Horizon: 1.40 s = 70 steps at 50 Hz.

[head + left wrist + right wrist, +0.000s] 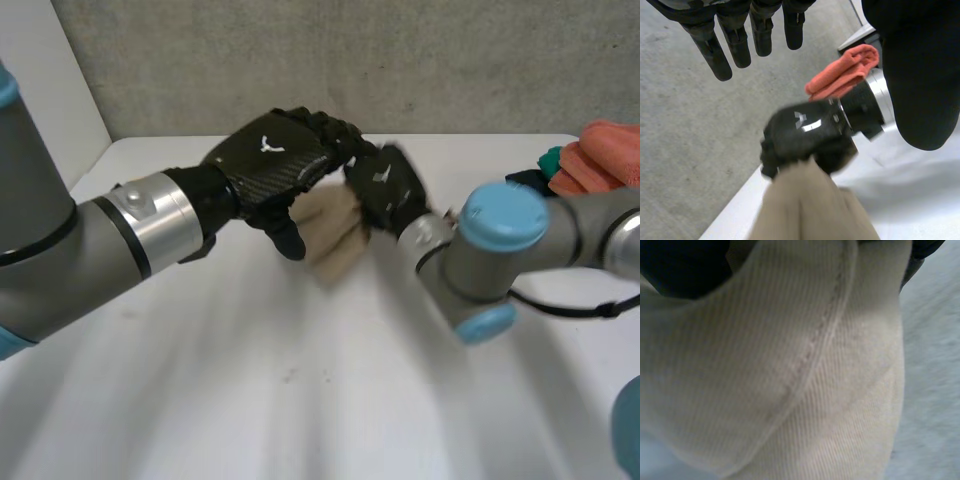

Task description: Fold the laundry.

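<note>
Beige cloth point(335, 238) in fist of right robot hand point(386, 186); left robot hand point(270, 155) straight-fingered, empty.

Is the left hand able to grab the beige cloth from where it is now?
Probably yes. The left hand is open, its fingers straight, right beside the beige cloth with nothing between them. The right hand grips one end of it, so the rest looks free to grab.

Robot lab setup, white table point(300, 400), bare grey wall point(400, 60)
</note>
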{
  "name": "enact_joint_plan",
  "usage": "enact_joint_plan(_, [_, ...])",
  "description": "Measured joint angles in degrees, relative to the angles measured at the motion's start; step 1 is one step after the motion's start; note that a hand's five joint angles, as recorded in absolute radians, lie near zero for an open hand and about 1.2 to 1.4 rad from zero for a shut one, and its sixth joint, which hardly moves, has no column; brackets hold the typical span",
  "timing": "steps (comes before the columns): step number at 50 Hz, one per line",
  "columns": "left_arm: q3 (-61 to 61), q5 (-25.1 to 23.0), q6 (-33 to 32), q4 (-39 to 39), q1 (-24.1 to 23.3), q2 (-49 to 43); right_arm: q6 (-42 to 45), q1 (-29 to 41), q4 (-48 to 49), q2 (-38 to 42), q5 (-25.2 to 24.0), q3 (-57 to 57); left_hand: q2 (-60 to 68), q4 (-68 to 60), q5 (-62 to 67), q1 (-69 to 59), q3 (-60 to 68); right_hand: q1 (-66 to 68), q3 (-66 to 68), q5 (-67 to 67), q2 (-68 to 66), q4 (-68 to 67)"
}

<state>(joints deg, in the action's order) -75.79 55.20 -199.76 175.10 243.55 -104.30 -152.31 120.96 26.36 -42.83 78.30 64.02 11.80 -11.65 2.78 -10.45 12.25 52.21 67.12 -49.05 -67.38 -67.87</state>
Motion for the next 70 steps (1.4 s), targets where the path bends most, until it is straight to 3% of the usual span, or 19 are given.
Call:
enact_joint_plan(13, [0.02, -0.16, 3.60, 0.24, 1.90, 2.46, -2.82, -10.31, 0.59, -7.41, -5.69, -11.35, 0.00, 0.00, 0.00, 0.00, 0.00, 0.00, 0.00, -1.64, 0.00, -0.22])
enact_joint_plan(17, [-0.02, -0.15, 3.84, 0.25, 1.74, 2.54, -6.18, -15.69, 0.80, -9.19, -7.62, -15.98, 0.00, 0.00, 0.00, 0.00, 0.00, 0.35, 0.02, -2.27, -0.19, -0.27])
enact_joint_plan(24, [-0.42, -0.14, 3.77, 0.28, 1.41, 2.82, -12.83, -28.58, 0.89, -10.39, -15.15, -20.70, 0.00, 0.00, 0.00, 0.00, 0.00, 0.35, 0.53, -3.62, -0.19, -0.31])
enact_joint_plan(33, [-0.78, -0.20, 3.69, 0.37, 1.22, 3.23, -15.61, -41.56, 4.07, -8.01, -24.58, -14.66, 0.00, 0.00, 0.00, 0.00, 0.00, 0.35, 0.61, -3.68, -0.19, -0.32])
enact_joint_plan(43, [-1.18, -0.26, 3.65, 0.52, 1.09, 3.16, -22.23, -51.74, 17.35, -5.11, -33.05, -2.23, 0.00, 0.00, 0.00, 0.00, 0.00, 0.35, 0.61, -3.68, -0.19, -0.32])
enact_joint_plan(50, [-1.60, -0.15, 3.66, 1.70, 1.08, 3.11, -24.88, -55.78, 22.71, -4.00, -35.75, 3.92, 0.00, 0.00, 0.00, 0.00, 0.00, 0.35, 0.61, -3.69, -0.19, -0.32])
enact_joint_plan(59, [-1.77, -0.08, 3.68, 2.31, 0.82, 3.00, -24.53, -56.12, 22.50, -1.76, -36.82, 4.99, 0.00, 0.00, 0.00, 0.00, 0.00, 0.35, 0.61, -6.28, -0.19, -0.33])
enact_joint_plan(63, [-1.80, -0.08, 3.68, 2.31, 0.78, 2.98, -24.44, -55.98, 21.92, -1.68, -36.44, 4.77, 0.00, 0.00, 0.00, 0.00, 0.00, 0.35, -2.59, -6.00, 2.94, 3.35])
enact_joint_plan(66, [-1.81, -0.08, 3.68, 2.29, 0.74, 3.01, -24.52, -56.00, 20.15, -2.92, -35.24, 5.09, 0.00, 0.00, 0.00, 0.00, 0.00, -29.96, -34.61, 22.85, 35.46, 34.16])
enact_joint_plan(69, [-1.82, -0.09, 3.68, 2.26, 0.72, 3.07, -24.60, -56.15, 16.92, -5.60, -33.19, 5.84, 0.00, 0.00, 0.00, 0.00, 0.00, -40.42, -52.59, 41.48, 53.40, 53.20])
enact_joint_plan(70, [-1.82, -0.08, 3.68, 2.25, 0.71, 3.09, -24.59, -56.20, 15.53, -6.88, -32.43, 6.14, 0.00, 0.00, 0.00, 0.00, 0.00, -40.49, -52.90, 41.86, 53.40, 53.43])
